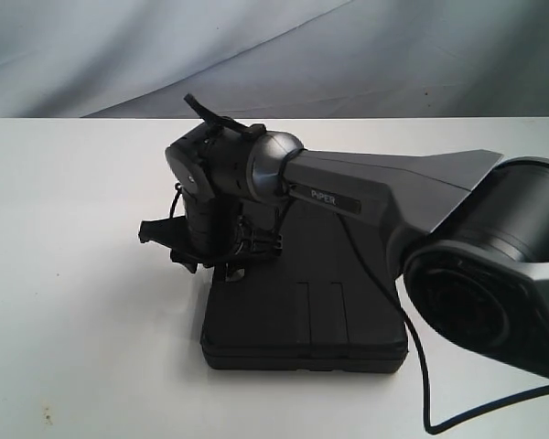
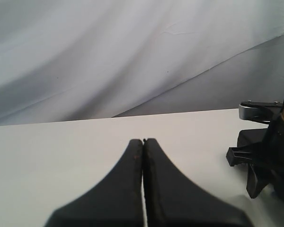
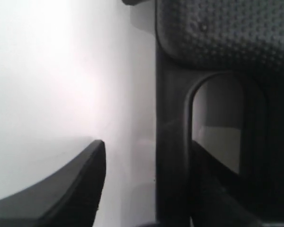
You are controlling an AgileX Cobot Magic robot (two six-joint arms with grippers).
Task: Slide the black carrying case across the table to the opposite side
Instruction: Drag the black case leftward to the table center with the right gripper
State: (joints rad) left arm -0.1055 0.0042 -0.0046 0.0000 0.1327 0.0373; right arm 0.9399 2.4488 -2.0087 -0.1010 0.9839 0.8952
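1. Draped grey-blue cloth backdrop [image 1: 256, 55] hangs behind a plain white table [image 1: 73, 229], seen from the exterior camera, with a few small specks on the tabletop toward 7 o'clock.
2. Lying flat on that table, the black carrying case [image 1: 302, 320] sits low in the exterior view, at about 6 o'clock from the table's middle, with bare white surface on every side.
3. Reaching in from 3 o'clock, the right arm [image 1: 393, 178], marked "PIPER", stretches above the case, its wrist bent downward over the case's 10 o'clock corner.
4. At that corner the right gripper [image 3: 149, 146] points down at the case's far edge, where a moulded handle [image 3: 173, 118] borders the dimpled lid.
5. Its fingers [image 3: 75, 189] stand spread apart. One is over the white table just outside the case, and the other shows through the handle's opening, so that the handle bar lies between them. A gap shows between the outer finger and the bar, and whether the inner finger touches the bar cannot be told.
6. Trailing from the arm, a thin black cable [image 1: 421, 366] loops down across the case's 3 o'clock side and over the tabletop toward 5 o'clock.
7. Out of the exterior camera's sight, the left gripper [image 2: 143, 142] hangs above bare table with its two fingers pressed together and nothing between them, well apart from the case.
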